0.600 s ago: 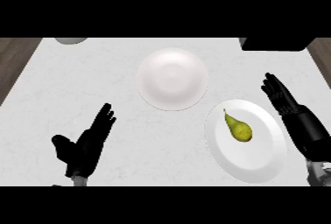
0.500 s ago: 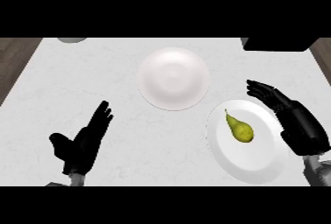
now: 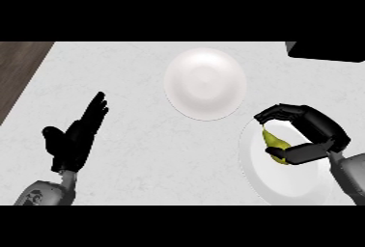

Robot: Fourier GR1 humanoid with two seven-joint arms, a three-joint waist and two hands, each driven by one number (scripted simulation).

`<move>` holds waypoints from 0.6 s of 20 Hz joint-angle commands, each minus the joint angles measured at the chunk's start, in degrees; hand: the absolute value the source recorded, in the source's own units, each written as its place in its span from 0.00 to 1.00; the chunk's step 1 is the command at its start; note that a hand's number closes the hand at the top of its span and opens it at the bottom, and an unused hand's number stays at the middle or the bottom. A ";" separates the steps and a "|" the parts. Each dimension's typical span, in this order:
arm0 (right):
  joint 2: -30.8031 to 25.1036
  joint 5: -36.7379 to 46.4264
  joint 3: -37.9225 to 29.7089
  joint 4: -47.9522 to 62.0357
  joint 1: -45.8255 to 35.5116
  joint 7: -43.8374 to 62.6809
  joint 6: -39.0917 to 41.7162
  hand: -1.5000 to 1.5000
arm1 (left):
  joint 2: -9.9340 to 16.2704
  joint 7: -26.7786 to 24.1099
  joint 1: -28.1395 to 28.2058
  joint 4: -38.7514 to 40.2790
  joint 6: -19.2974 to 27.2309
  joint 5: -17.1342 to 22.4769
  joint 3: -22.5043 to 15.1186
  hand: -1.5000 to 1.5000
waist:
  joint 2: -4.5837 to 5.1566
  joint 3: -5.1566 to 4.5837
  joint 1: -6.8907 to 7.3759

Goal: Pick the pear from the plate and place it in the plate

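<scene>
The right robot hand (image 3: 314, 132) sits at the right of the frame, its grey forearm coming up from the lower right corner. Its fingers (image 3: 279, 112) arch over from above while the thumb (image 3: 303, 152) comes in from below, so the hand is curled round the pear (image 3: 276, 143). The pear is yellow-green, stem end toward the top of the frame, and it lies within the near plate (image 3: 285, 185), a white plate at the lower right of the frame. Whether the fruit is resting on the plate or just lifted off it cannot be told.

The left robot hand (image 3: 73, 142) shows at the lower left, open, with fingers straight and pointing toward the upper right, thumb spread to the left. It holds nothing and is well apart from both plates.

A second white plate (image 3: 205, 82), the far plate, lies at the upper middle of the frame, just beside the upper left rim of the near one, with nothing on it.

The desk (image 3: 135, 67) is a pale, lightly marbled surface. A strip of dark wood floor (image 3: 18, 67) shows past its edge at the upper left, and a dark object (image 3: 328, 49) cuts into the upper right corner.
</scene>
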 commanded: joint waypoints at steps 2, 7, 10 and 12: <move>-1.02 -1.94 0.60 14.80 -4.37 -8.07 16.50 0.00 | 1.01 2.43 -4.42 1.90 -0.03 -0.37 1.36 0.50 | 0.31 0.11 -0.41; -4.24 10.05 4.16 21.31 -12.16 -18.04 25.37 0.00 | 0.32 1.71 -5.30 4.43 -0.35 -0.71 1.49 0.50 | -0.25 0.00 -1.01; -4.59 16.64 7.67 24.63 -14.04 -22.60 26.44 0.00 | 2.32 1.54 -4.60 4.96 -2.35 0.86 3.70 0.50 | -0.65 -0.07 -1.22; -5.27 19.78 8.92 26.34 -17.21 -25.10 26.06 0.00 | 0.73 2.18 -6.24 6.67 -1.02 -0.02 3.16 0.50 | -0.64 -0.09 -1.75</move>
